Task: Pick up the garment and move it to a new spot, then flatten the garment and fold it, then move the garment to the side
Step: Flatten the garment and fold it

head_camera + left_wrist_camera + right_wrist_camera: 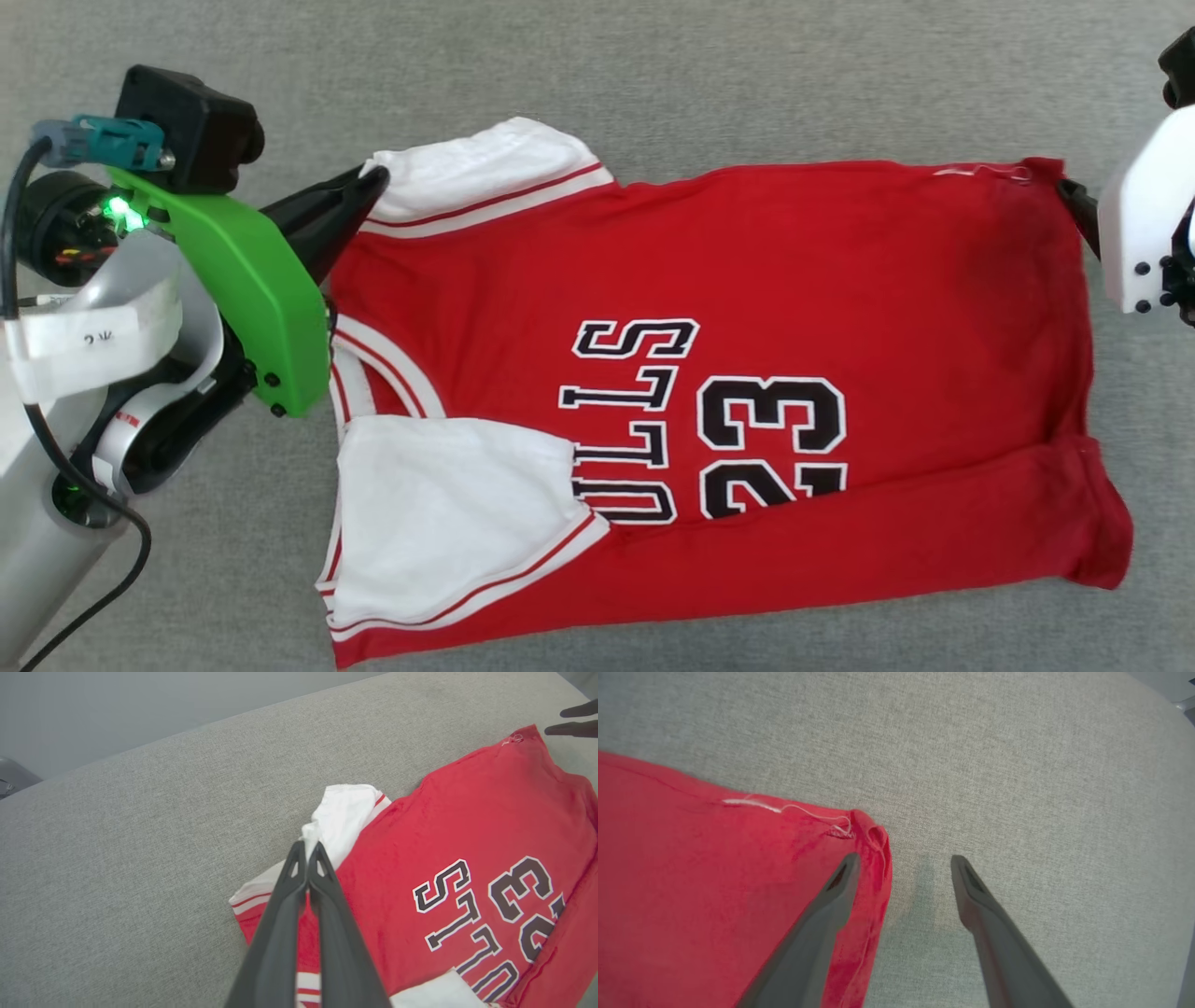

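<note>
**Left gripper pinches a sleeve, right gripper stands open at the hem**

The left arm reaches in from the robot's lower left, its green wrist cover [252,280] tilted, with the long dark fingers slanting away from the robot. The left gripper [307,847] is clenched, fingers pressed together. Its tips nip a small bunch of the far white sleeve [485,177], which puckers up at that spot.

The right arm comes in at the robot's right edge, showing its white housing [1144,224]. The right gripper [901,861] is released, jaws spread wide. One finger hangs over the garment's hem corner [868,830] and the other over bare grey bench [653,75]. It grasps nothing.

The garment [794,280] lies chest up on the bench. Its long axis runs side to side before the robot, with the collar toward the robot's left and the hem toward its right. The lettering and numerals [775,439] read sideways. The near long edge is folded over in a red band that covers part of the numerals. The near white sleeve [439,504] is laid in over the chest. A loose white thread [784,808] trails along the hem by the corner.
</note>
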